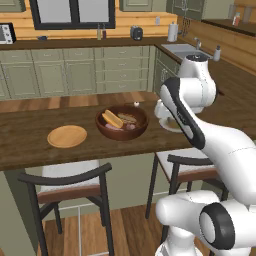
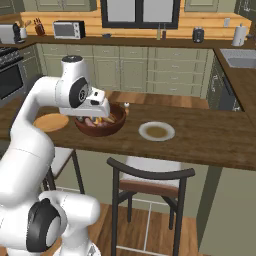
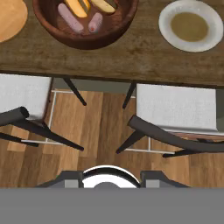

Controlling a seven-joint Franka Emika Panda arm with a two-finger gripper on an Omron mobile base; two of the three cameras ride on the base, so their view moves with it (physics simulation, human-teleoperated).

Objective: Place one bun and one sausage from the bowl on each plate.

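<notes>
On the dark counter [image 1: 30, 135], left to right: the tan wooden plate [image 1: 67, 136], then the bowl [image 1: 121, 122] holding buns [image 1: 112, 119] and sausages [image 3: 70, 18], then the pale plate [image 2: 157, 131]. The gripper is open.

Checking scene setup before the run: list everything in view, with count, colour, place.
bowl: 1, dark reddish-brown wood, middle of the counter, between the plates
buns: 2, yellow-tan, in the bowl
sausages: 2, pinkish, in the bowl
wooden plate: 1, light tan, on the counter left of the bowl, bare
pale plate: 1, grey-white with brownish centre, right of the bowl, bare
counter: 1, dark wood
chairs: 2, dark frames, pale seats, under the counter's near edge
microwave: 1, back counter
sink: 1, side counter
arm: 1, white, dark joints
fingers: 2, dark, tips at the bottom of the hand view, holding nothing, above the floor
</notes>
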